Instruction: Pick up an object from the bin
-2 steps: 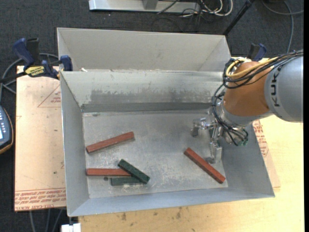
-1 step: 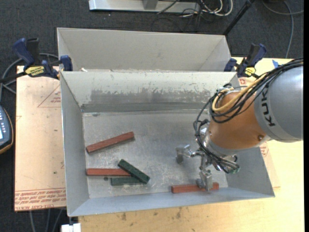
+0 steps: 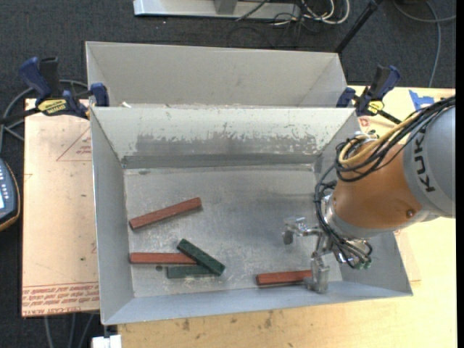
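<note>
Ideally, the wide-spread claw [image 3: 304,259] should straddle the red-brown bar [image 3: 281,278] at the bin [image 3: 239,194]'s front wall squarely before closing.

The pincer [image 3: 317,280] covers the right end of the front red-brown bar [image 3: 279,278].

Arm [image 3: 377,194] in from right, hand [image 3: 307,254] down low
</note>
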Robot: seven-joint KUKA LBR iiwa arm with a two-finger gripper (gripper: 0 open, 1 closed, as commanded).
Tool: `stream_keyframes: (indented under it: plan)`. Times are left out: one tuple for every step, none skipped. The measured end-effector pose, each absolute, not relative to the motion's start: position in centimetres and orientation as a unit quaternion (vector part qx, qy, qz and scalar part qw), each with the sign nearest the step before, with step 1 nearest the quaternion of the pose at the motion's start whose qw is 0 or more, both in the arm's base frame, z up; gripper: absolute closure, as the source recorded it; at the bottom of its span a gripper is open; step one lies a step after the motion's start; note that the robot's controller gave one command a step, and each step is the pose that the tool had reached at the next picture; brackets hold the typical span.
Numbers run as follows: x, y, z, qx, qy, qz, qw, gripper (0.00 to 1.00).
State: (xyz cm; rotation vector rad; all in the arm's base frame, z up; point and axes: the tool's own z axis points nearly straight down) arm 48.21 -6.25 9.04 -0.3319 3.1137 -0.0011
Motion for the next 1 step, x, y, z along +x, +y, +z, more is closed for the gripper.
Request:
stream_keyframes:
  plan:
    - [48.63, -6.87, 7.19, -0.036, 0.999, 0.0, 0.006, 0.0]
